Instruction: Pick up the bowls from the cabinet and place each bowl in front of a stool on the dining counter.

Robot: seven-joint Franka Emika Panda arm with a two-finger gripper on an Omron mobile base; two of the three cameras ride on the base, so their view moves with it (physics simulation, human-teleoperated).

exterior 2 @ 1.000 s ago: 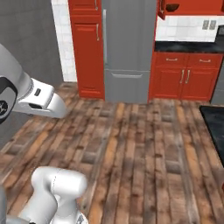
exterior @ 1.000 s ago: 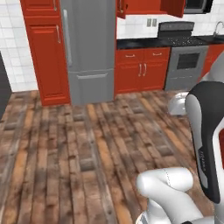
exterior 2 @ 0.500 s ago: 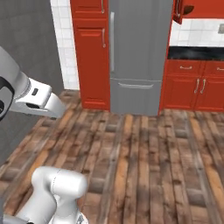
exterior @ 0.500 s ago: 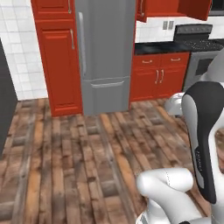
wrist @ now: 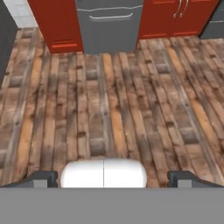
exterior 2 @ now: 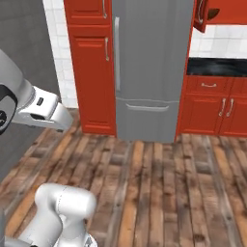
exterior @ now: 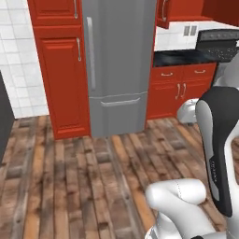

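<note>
So the gripper [wrist: 112, 177] sits at the bottom of the hand view with its 2 dark finger tips [wrist: 41, 178] spread wide, about as far apart as they go, and nothing between them; it's looking down at bare wooden floor [wrist: 113, 105].

The cabinet [exterior 2: 219, 12] is way off from the hand; in the right base view it's in the upper right corner, red door [exterior 2: 199, 14] swung open with a white handle on it; a dark rounded shape, looks like the reddish-brown bowl [exterior 2: 213, 13], peeks out on the shelf just behind that door; too small to be sure; can't make out a cream one.

In the left base view the same cabinet [exterior: 184, 10] is along the top edge, right of the grey fridge [exterior: 119, 65]; the black worktop [exterior: 184, 58] and red lower cabinets [exterior: 179, 91] sit below it; stove [exterior: 219, 44] at the right edge.
</note>
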